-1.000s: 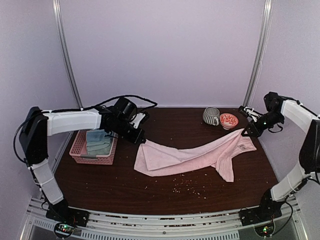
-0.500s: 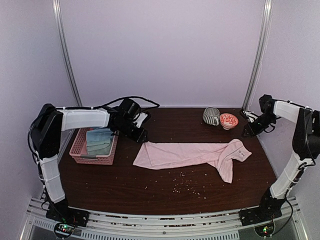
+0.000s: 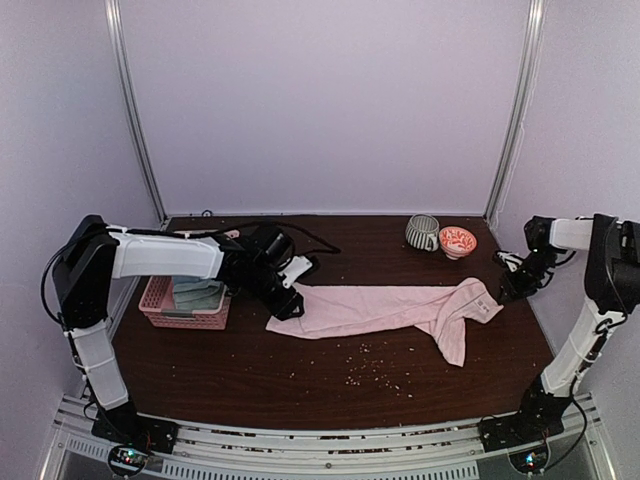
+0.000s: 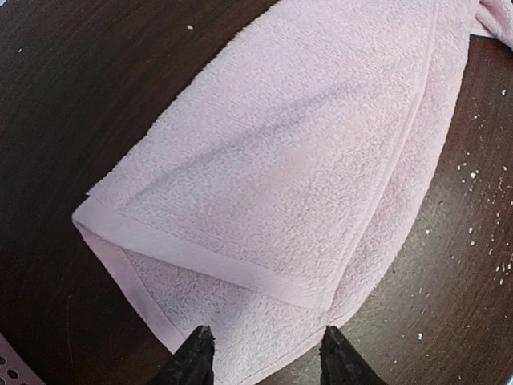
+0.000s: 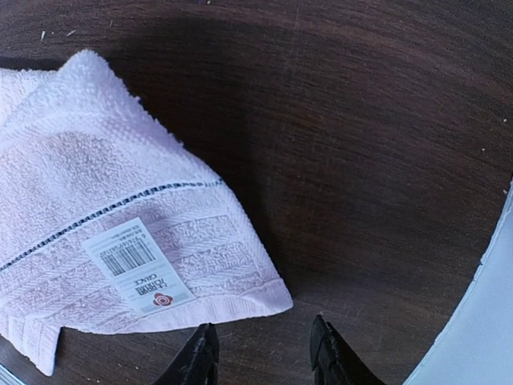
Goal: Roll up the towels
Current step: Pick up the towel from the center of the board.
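Note:
A light pink towel (image 3: pixel 380 305) lies on the dark table, folded lengthwise into a long strip, with a flap trailing toward the near side at its right end. My left gripper (image 3: pixel 297 300) hovers over the strip's left end. In the left wrist view it (image 4: pixel 267 357) is open, the towel's (image 4: pixel 304 160) folded hem lies just ahead of the tips, and nothing is between them. My right gripper (image 3: pixel 508 290) is at the strip's right end. The right wrist view shows it (image 5: pixel 260 357) open above bare wood, just off the towel's (image 5: pixel 96 208) labelled corner.
A pink basket (image 3: pixel 160 312) at the left holds folded pale blue-green cloths (image 3: pixel 197 295). A striped mug (image 3: pixel 421 232) and a red patterned bowl (image 3: pixel 457 241) stand at the back right. Crumbs (image 3: pixel 370 375) dot the table in front of the towel. The right wall is close to the right arm.
Both grippers have opened and let go of the towel's ends, and the stretched towel has settled flat. The left gripper moved down over the left end. The right gripper came nearer.

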`<action>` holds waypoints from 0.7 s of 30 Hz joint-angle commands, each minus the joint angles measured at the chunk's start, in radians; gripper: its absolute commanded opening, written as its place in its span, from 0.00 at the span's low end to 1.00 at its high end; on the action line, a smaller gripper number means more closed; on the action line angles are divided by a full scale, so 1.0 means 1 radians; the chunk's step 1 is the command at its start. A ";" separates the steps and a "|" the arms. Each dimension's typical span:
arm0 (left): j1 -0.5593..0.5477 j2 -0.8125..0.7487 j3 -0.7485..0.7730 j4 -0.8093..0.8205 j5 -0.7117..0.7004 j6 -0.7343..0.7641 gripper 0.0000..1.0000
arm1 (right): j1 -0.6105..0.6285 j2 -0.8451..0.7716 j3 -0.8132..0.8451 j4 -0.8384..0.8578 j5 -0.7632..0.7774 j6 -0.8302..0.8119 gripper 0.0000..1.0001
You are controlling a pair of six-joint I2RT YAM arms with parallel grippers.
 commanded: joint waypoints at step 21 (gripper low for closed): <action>-0.096 0.035 0.024 0.022 -0.054 0.127 0.48 | 0.004 0.115 0.058 0.119 -0.033 0.074 0.03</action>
